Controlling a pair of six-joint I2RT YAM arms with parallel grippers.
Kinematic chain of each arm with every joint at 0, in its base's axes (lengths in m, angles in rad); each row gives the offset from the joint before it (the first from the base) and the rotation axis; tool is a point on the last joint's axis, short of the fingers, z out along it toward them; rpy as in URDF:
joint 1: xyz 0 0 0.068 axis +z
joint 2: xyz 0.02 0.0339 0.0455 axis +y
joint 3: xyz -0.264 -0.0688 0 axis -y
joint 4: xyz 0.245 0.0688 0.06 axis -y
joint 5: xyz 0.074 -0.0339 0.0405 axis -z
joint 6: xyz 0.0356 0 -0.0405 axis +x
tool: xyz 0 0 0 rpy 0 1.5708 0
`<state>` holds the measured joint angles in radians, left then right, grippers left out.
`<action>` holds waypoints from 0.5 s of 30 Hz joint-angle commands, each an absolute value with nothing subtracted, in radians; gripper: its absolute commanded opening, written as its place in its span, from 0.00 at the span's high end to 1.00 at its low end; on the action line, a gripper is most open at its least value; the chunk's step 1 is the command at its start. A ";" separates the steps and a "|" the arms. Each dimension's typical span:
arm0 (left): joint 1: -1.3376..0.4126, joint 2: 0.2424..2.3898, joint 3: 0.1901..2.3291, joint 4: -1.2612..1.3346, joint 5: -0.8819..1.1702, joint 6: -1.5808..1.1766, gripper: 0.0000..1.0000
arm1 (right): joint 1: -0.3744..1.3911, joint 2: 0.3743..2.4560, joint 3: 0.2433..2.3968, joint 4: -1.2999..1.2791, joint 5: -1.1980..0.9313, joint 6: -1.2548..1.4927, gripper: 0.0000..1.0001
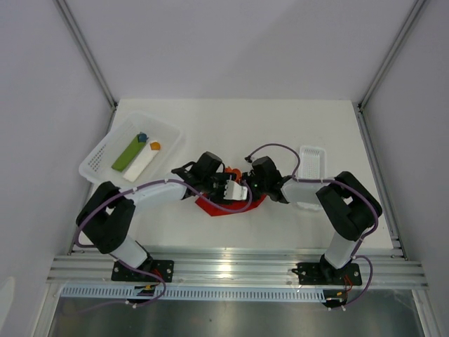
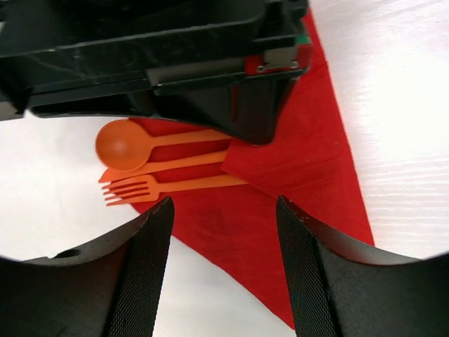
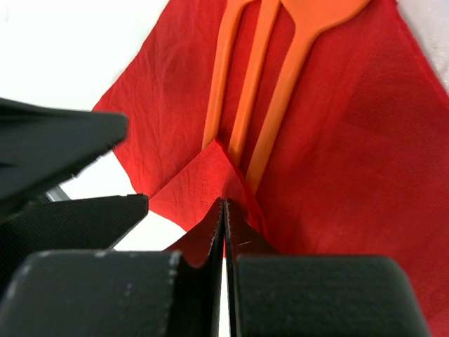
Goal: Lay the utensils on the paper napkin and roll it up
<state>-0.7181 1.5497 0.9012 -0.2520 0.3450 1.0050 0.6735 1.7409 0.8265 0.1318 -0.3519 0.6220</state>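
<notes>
A white table [image 1: 210,119] fenced by pale walls carries the paper napkin [image 2: 316,154] near its front middle. The napkin lies flat except for one corner, which is folded back over the handle ends of the utensils [image 2: 175,165]. Spoon, knife and fork lie side by side on the red sheet, their heads poking past its edge onto bare table. The right gripper [image 3: 224,210] has its fingers pressed together, pinching that folded corner. The left gripper [image 2: 224,217] hangs above the napkin just beside the fork, fingers spread, holding nothing. A white basket [image 1: 98,158] holding a green bar [image 1: 128,156] sits at the far left.
</notes>
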 commanded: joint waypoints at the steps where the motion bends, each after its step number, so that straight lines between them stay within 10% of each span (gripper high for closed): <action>1: -0.729 1.568 0.971 -0.345 0.445 1.054 0.36 | 0.663 1.720 0.821 0.163 -0.374 0.629 1.00; 15: -0.759 1.690 1.085 -0.505 0.328 1.069 0.40 | 0.664 1.718 0.815 0.156 -0.367 0.637 1.00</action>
